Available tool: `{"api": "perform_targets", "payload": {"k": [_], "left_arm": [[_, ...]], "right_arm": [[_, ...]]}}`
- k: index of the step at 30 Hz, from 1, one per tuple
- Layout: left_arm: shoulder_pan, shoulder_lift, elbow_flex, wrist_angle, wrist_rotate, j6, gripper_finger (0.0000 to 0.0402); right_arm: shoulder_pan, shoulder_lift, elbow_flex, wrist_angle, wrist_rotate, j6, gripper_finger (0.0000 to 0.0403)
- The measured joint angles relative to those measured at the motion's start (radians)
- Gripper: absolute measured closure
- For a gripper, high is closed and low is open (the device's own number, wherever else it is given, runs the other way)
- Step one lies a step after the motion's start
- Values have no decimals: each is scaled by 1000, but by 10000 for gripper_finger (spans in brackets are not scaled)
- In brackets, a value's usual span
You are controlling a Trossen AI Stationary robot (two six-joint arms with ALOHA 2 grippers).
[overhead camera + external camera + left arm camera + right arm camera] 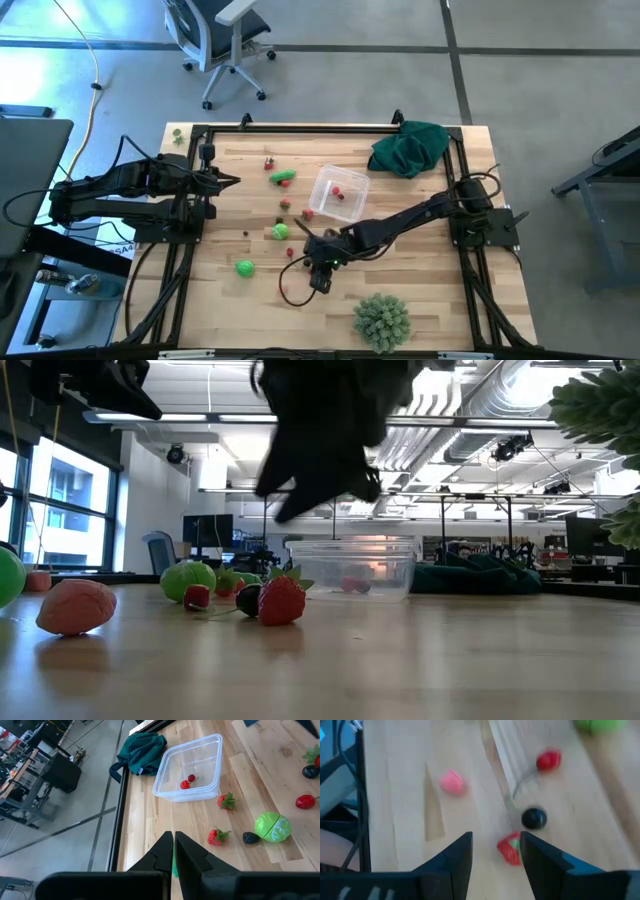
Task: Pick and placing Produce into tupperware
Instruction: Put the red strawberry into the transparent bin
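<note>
The right tool [496,851] hangs with its fingers apart over a small red strawberry [509,848] on the desk [430,290], a light, hard, slippery-looking toy best pinched across its fat middle, while the left tool [173,851] waits with fingers together, away from the tupperware [339,193].

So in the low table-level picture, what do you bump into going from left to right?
Green ball → pink piece → green round veggie → strawberry → tupperware → dark green cloth → spiky ball.
</note>
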Motion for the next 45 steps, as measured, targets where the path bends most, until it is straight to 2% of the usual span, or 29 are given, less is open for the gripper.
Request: {"api": "perform_targets", "payload": {"k": [4,9,11,14,17,21,26,45], "left_arm": [[0,0,0,0,0,0,392],[0,0,0,0,0,0,392],[0,0,0,0,0,0,392],[0,0,0,0,0,0,392],[0,0,0,0,0,0,392],[0,0,0,0,0,0,392],[0,0,0,0,0,0,392],[0,0,0,0,0,0,392]], "right_arm": [[-2,28,80,-128,26,-62,247],[-2,143,195,-196,-55,-144,247],[0,198,274,-318,-53,-173,247],[8,262,402,-528,22,-204,247],[20,299,495,-620,112,-234,247],[31,299,533,-599,125,-262,247],[24,299,511,-588,25,-275,247],[18,333,499,-542,5,-320,247]]}}
